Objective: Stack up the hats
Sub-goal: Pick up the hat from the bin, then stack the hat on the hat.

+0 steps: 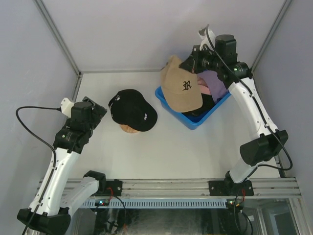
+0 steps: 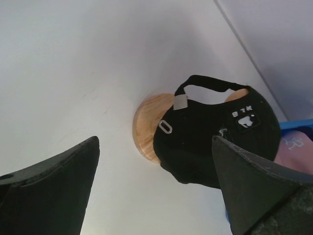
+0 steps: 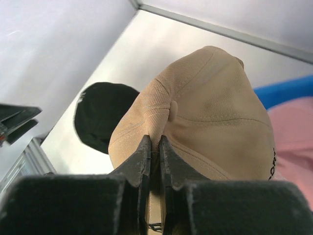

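White tabletop (image 1: 161, 152): right pincer (image 3: 155, 143) pinches tan hat (image 1: 182, 89) over bin (image 1: 193, 124); left pincer (image 2: 155, 147) spread.

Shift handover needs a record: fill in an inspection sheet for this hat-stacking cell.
Surface: flat white tabletop.
Job's things: black fabric cap sits on the round wooden stand; tan fabric cap with embroidered R is held over the blue plastic bin; purple cap and pink cap lie in the bin.
Clutter: nothing seen.
Grippers: left gripper open, facing the black cap, apart from it; right gripper shut, pinching the tan cap's crown.
Cables: black cable loop beside the left arm; black cable along the right arm.
Surroundings: grey walls; metal rail at the near edge.
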Available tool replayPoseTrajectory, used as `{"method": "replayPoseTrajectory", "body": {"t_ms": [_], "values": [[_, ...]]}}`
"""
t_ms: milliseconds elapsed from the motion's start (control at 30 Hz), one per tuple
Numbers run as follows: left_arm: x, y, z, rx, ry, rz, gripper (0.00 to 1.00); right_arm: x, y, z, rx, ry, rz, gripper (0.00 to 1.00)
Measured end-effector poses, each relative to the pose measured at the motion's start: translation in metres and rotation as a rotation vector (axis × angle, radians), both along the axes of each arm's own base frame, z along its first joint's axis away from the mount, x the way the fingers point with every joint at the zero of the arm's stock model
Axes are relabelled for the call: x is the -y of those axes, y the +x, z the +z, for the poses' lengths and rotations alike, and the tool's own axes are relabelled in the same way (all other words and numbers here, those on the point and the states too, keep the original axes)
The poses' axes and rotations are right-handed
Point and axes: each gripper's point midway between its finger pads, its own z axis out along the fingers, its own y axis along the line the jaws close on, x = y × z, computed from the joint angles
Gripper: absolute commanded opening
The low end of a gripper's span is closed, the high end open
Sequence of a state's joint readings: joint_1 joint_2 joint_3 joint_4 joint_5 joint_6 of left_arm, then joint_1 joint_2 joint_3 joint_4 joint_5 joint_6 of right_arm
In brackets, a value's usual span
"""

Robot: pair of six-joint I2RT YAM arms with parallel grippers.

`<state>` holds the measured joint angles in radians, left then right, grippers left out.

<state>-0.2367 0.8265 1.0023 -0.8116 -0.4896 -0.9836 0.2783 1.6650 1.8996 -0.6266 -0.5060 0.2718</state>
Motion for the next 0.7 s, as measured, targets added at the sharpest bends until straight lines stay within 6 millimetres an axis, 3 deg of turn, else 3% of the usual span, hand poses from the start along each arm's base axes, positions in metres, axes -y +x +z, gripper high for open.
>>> {"method": "replayPoseTrajectory", "body": {"t_ms": [167,400,700], "values": [[0.009,0.006,0.013,0.049,-0.032,-0.042,1.00,-0.038,-0.026,0.023,0.093,0.033,0.158,0.00],[0.031,0.014,0.039,0.160,-0.107,-0.144,1.00,-0.092,-0.067,0.039,0.166,0.081,0.375,0.00],[0.054,0.022,0.070,0.283,-0.192,-0.266,1.00,-0.137,-0.111,0.057,0.232,0.150,0.575,0.00]]}}
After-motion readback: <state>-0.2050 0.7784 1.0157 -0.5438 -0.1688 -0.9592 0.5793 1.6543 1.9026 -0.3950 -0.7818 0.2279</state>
